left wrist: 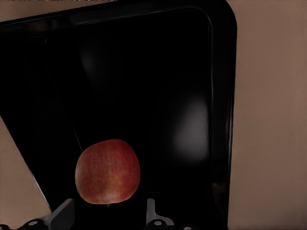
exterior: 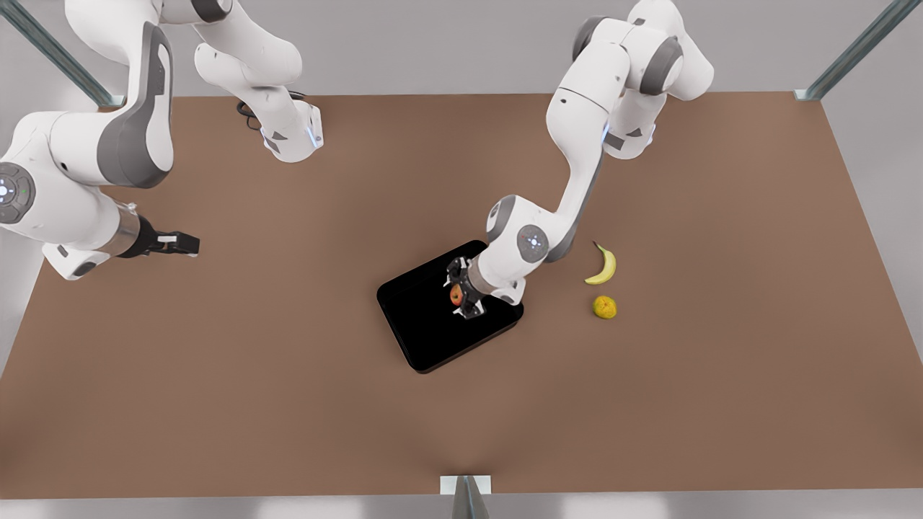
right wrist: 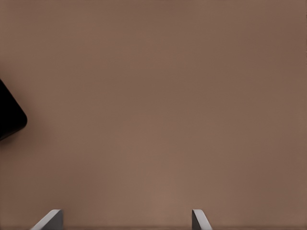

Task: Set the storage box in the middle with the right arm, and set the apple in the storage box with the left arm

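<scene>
Left gripper (exterior: 462, 295) holds the apple (exterior: 456, 294) over the black box (exterior: 425, 328) at mid-table.
Its fingers (left wrist: 151, 211) are mostly cut off in its wrist view; the arm hides part of the box's right side. Right gripper (exterior: 189, 244) waits at the front view's left — jaws wide, fingertips (right wrist: 50, 220) barely visible.

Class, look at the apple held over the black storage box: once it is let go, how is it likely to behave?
The apple is round and smooth, so it will probably roll a little on landing. The storage box has a raised rim, which should likely stop it. It looks firm, keeping its shape between the left gripper jaws, so it likely won't deform.
</scene>
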